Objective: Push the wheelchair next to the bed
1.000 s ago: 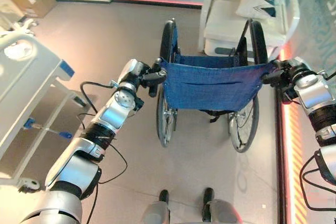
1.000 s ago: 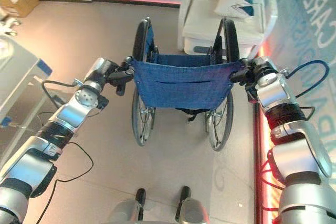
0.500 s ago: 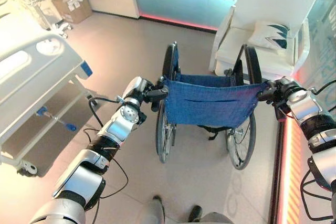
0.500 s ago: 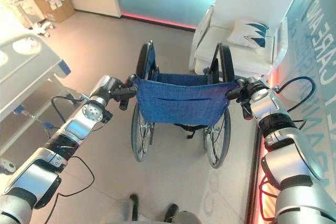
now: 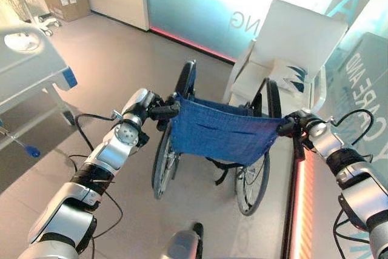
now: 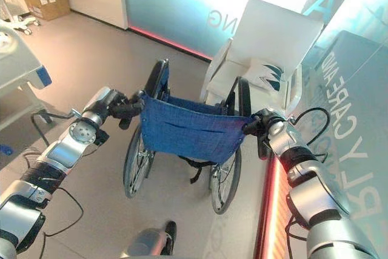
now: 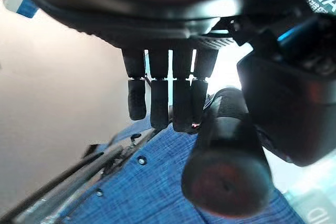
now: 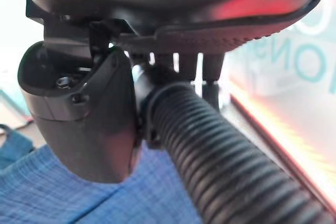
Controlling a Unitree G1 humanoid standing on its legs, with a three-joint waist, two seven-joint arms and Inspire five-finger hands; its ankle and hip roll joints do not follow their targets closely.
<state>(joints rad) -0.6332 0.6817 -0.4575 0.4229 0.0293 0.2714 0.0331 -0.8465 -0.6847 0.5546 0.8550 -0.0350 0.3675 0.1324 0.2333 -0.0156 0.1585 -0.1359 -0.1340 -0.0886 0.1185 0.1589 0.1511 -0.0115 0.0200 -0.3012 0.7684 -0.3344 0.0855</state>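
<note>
While each hand, left hand [image 5: 159,111] and right hand [image 5: 295,127], has its fingers curled round a push handle, the wheelchair [image 5: 215,134] stands mid-floor, the bed [image 5: 27,65] well apart to the left. Pushing is under way; next calls for steering left.
</note>
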